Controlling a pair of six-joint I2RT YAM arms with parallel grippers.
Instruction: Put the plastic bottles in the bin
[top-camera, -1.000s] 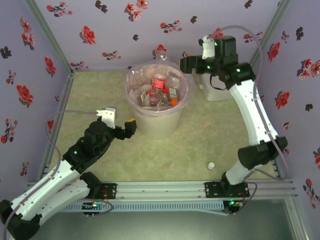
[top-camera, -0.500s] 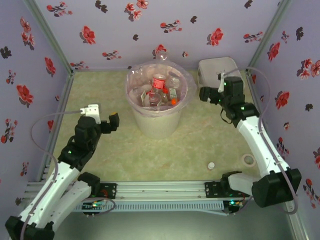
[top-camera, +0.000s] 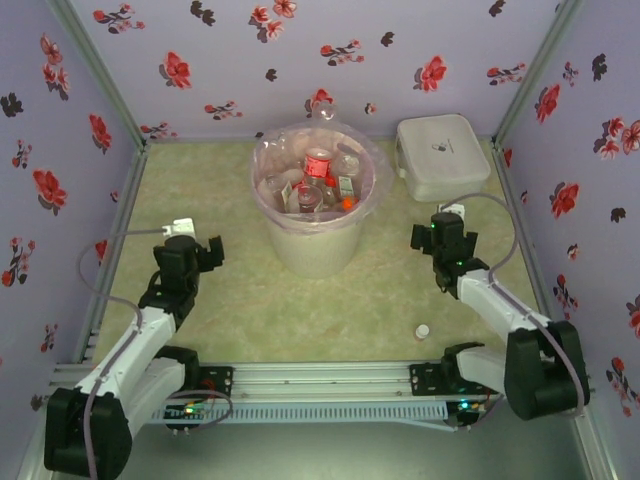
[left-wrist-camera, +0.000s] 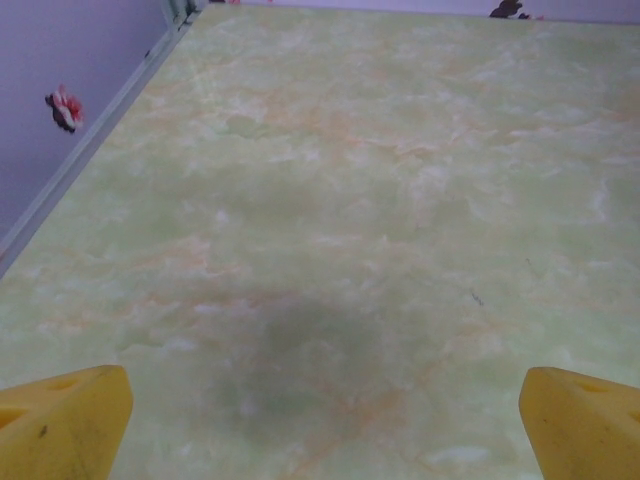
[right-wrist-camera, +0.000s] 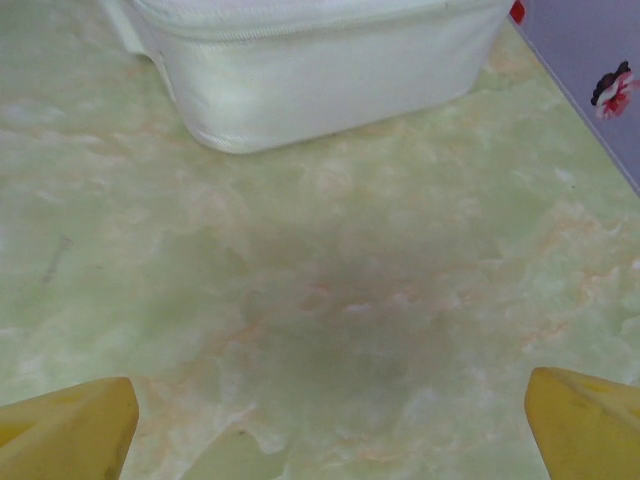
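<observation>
The bin (top-camera: 316, 238), a round cream bucket lined with a pinkish bag, stands at the middle of the table. Several plastic bottles (top-camera: 318, 168) with red and orange caps lie inside it. My left gripper (top-camera: 188, 250) hangs low over bare table to the left of the bin, open, its yellow fingertips (left-wrist-camera: 65, 420) far apart with nothing between them. My right gripper (top-camera: 442, 236) sits low to the right of the bin, open too, its yellow fingertips (right-wrist-camera: 585, 425) wide and only table between them.
A flat white lidded box (top-camera: 443, 155) stands at the back right, just ahead of the right gripper (right-wrist-camera: 330, 430) as the white box (right-wrist-camera: 320, 60). A small white cap (top-camera: 423, 330) lies near the front right. Flowered walls close three sides.
The right arm has swung down from beside the bin's rim to low over the table in front of the white box. The left arm has drawn back leftward from the bin.
</observation>
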